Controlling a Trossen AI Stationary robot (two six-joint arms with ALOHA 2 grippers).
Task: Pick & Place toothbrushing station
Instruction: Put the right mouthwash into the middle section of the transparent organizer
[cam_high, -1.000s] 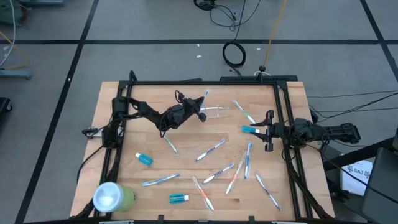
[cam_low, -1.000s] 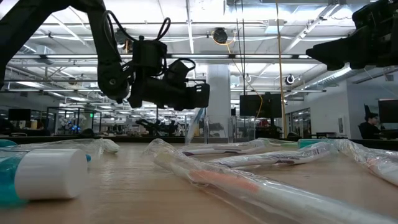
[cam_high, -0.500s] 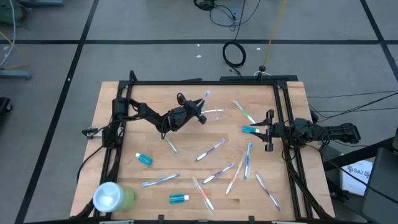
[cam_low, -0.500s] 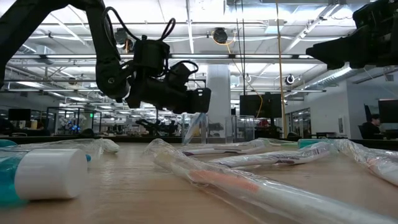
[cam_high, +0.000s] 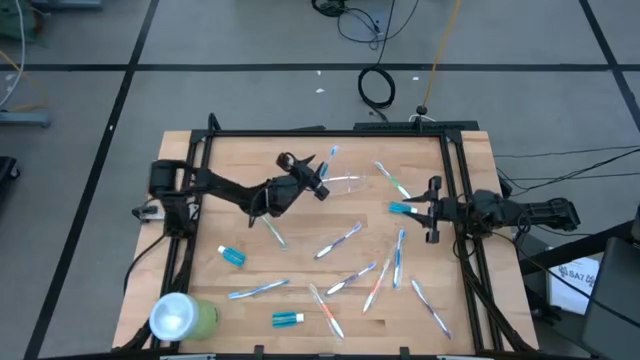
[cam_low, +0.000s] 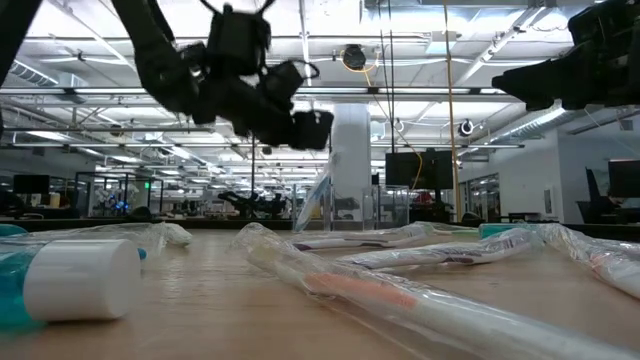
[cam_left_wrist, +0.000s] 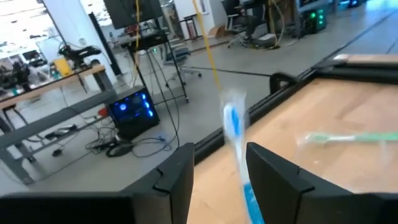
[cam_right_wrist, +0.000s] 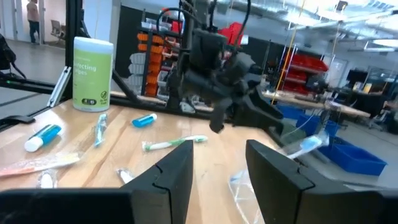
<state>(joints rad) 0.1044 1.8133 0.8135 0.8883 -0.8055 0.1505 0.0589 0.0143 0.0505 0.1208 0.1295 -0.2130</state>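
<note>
A faint clear cup (cam_high: 350, 183) shows at mid-table toward the far edge; whether it stands upright I cannot tell. Beside it a blue toothbrush in a clear wrapper (cam_high: 329, 160) leans with its upper end toward the far edge. In the high view its lower end is hidden by my left gripper (cam_high: 318, 187). That gripper hangs above the table, open, with the toothbrush (cam_left_wrist: 235, 127) between its fingers. My right gripper (cam_high: 433, 210) waits open at the table's right edge with nothing between its fingers. My left gripper stands open on either side of the toothbrush's wrapped shaft (cam_left_wrist: 244, 180), coming at it on a slant from the table's left. Whether a finger touches the shaft I cannot tell.
Several wrapped toothbrushes (cam_high: 340, 238) lie scattered over the near half, and a green one (cam_high: 392, 180) lies at the far right. Small blue tubes (cam_high: 231, 256) (cam_high: 288, 318) lie among them. A green wipes canister stands at the near left corner. Black frame rails (cam_high: 462, 180) edge the table.
My left gripper has opened, letting go of the blue toothbrush, and has risen above the table. The toothbrush stays leaning at about the same spot by the clear cup.
</note>
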